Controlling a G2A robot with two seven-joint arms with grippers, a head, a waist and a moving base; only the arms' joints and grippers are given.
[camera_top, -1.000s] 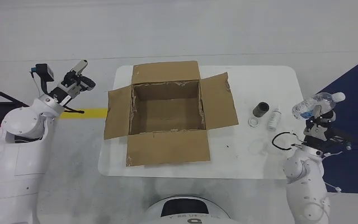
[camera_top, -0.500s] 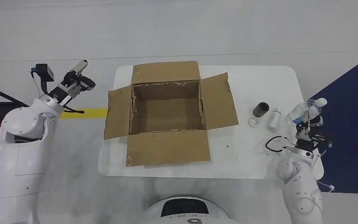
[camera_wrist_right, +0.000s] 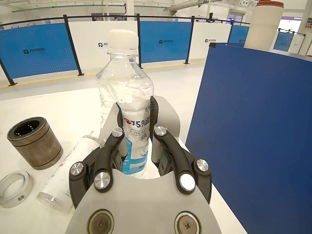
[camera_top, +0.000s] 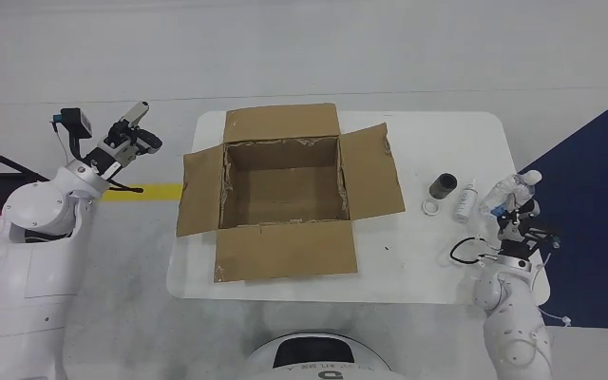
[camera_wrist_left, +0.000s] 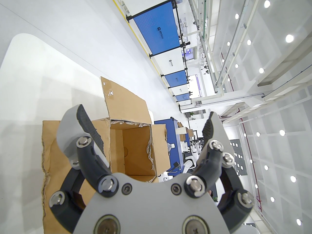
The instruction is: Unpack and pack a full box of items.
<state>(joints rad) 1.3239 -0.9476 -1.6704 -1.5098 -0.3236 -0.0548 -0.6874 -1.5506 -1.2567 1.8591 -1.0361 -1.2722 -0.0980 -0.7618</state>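
Observation:
An open cardboard box stands in the middle of the white table, flaps spread, its inside bare. My right gripper is shut on a clear plastic bottle with a white cap, held upright near the table's right edge. Beside it lie a small white bottle, a dark metal cylinder and a silver ring. My left gripper is open with nothing between its fingers, held off the table's left side.
A blue panel stands just past the table's right edge, close to the held bottle. The box's right flap reaches toward the small items. Bare tabletop lies in front of the box and at the right front.
My right arm has brought the clear bottle in from beyond the right edge toward the small items and turned it more upright. The left arm has not moved.

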